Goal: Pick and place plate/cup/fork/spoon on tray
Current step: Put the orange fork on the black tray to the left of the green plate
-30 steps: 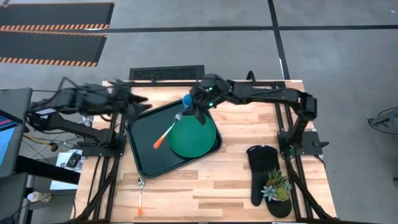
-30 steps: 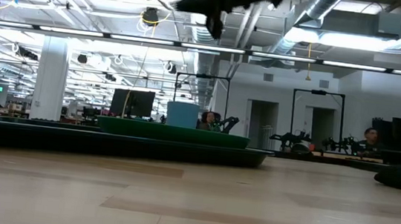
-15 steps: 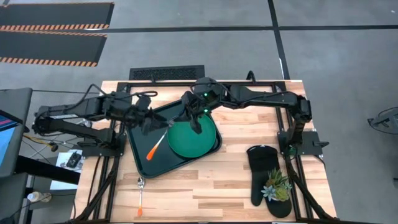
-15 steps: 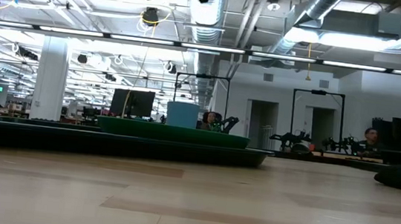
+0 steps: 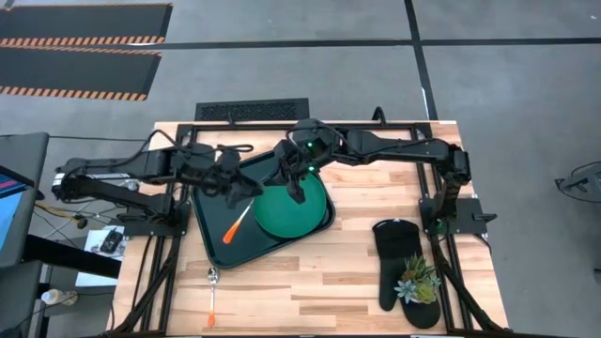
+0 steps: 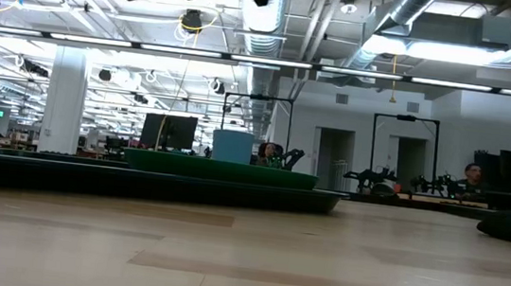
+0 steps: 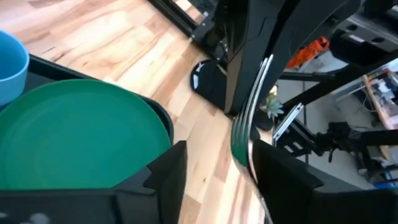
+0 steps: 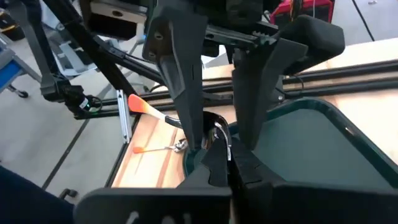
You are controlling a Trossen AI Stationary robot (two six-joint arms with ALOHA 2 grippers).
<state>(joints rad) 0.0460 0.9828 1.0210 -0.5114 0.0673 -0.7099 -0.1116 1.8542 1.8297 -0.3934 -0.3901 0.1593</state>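
My right gripper (image 5: 292, 176) is shut on the fork (image 5: 239, 221) above the dark tray (image 5: 218, 208). The fork's orange handle (image 5: 228, 233) points toward the table's near left. My left gripper (image 5: 240, 185) is open beside it. Its fingers (image 8: 186, 93) stand on either side of the fork's metal end (image 7: 247, 118); I cannot tell whether one touches it. The green plate (image 5: 296, 214) lies on the tray. The blue cup (image 7: 9, 68) stands on the tray beyond the plate. The spoon (image 5: 212, 289) lies on the table near the front edge. My right gripper pinches the fork's silver metal end (image 8: 218, 134) between its two fingertips. It comes from the table's far right, slanting down. The fork is lifted clear over the tray, and its handle (image 8: 142, 106) reaches away toward the near left.
A black oven mitt (image 5: 398, 255) and a small plant (image 5: 418, 280) lie at the table's near right. The two grippers are close together over the tray's far half. Bare wood shows in front of the tray (image 5: 319, 282).
My left gripper has swung from the table's left edge in over the tray, up to the fork, and stays open. My right gripper has shifted a little toward the near left with the fork, whose handle now reaches farther toward the near left.
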